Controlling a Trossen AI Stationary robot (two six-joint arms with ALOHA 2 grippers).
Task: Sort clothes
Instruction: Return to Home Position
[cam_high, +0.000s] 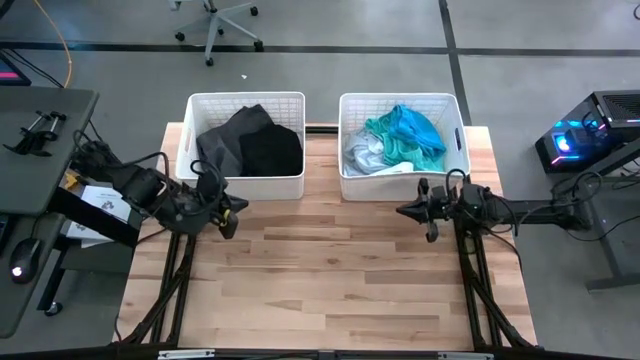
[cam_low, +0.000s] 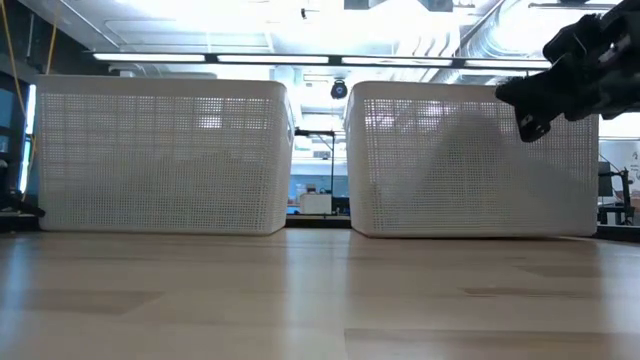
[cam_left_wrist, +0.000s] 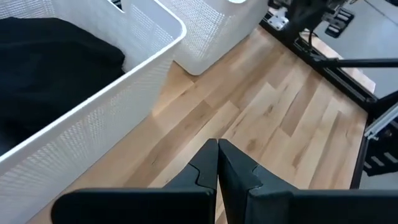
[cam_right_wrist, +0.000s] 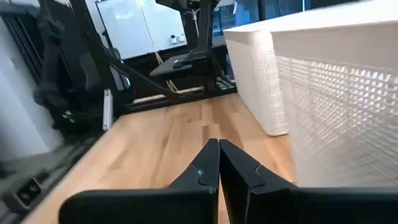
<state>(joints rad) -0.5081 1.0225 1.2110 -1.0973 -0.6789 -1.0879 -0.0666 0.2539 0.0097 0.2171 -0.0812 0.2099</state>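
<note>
The left gripper (cam_high: 233, 207) hovers over the table (cam_high: 340, 285), its fingers pressed together and holding nothing. Just ahead of it stands the left bin (cam_high: 246, 186), which holds the dark grey garment (cam_high: 222, 142) and the black garment (cam_high: 272, 152). The right gripper (cam_high: 406, 211), likewise closed and empty, hovers just short of the right bin (cam_high: 400, 187). Inside lie the teal garment (cam_high: 424, 157), the bright blue garment (cam_high: 415, 125) and pale fabric (cam_high: 361, 152), possibly two pieces.

Probably a robotics lab: office chair (cam_high: 214, 22), lit computer (cam_high: 578, 137), whiteboard (cam_right_wrist: 126, 28).
</note>
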